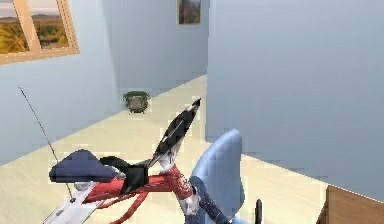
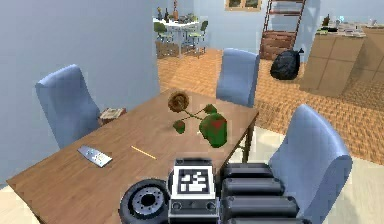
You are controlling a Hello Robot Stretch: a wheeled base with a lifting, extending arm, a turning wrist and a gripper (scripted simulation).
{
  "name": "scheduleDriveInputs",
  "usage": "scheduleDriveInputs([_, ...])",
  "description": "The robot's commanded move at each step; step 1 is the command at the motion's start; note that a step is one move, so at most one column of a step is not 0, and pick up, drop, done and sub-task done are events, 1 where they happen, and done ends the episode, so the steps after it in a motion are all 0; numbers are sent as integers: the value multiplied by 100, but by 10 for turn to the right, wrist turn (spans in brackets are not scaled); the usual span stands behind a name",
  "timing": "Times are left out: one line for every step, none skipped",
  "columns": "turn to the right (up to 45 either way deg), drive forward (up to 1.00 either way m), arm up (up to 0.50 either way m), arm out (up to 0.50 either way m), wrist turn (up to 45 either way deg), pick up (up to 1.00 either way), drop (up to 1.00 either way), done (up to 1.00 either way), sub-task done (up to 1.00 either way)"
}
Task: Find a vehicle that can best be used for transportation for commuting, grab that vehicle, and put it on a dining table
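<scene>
Forward view: a bicycle sits in the near foreground, left of centre. Its blue saddle is at the left, its red frame runs toward the lower middle, and a dark-and-white part slants up to the right. Whether it rests on anything cannot be told. Just right of it stands a blue chair. On the far floor, against the pale blue wall, sits a small dark pot. A window is at the far left.

Arm side view: the dining table, of brown wood, runs from near left to far right, with blue chairs around it. On it lie a grey remote, a pencil, a round brown object and a red-and-green plant. The arm shows at the near edge with a white marker square. Left of it is the gripper; its far end cannot be made out against the tabletop — so whether it holds anything, or how its fingers stand, cannot be told. A black bag lies in the far room.
</scene>
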Motion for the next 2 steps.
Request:
scheduleDriveInputs([0,0,0,48,0,0,0,0,0])
scheduleDriveInputs([0,0,0,0,450,0,0,0,0])
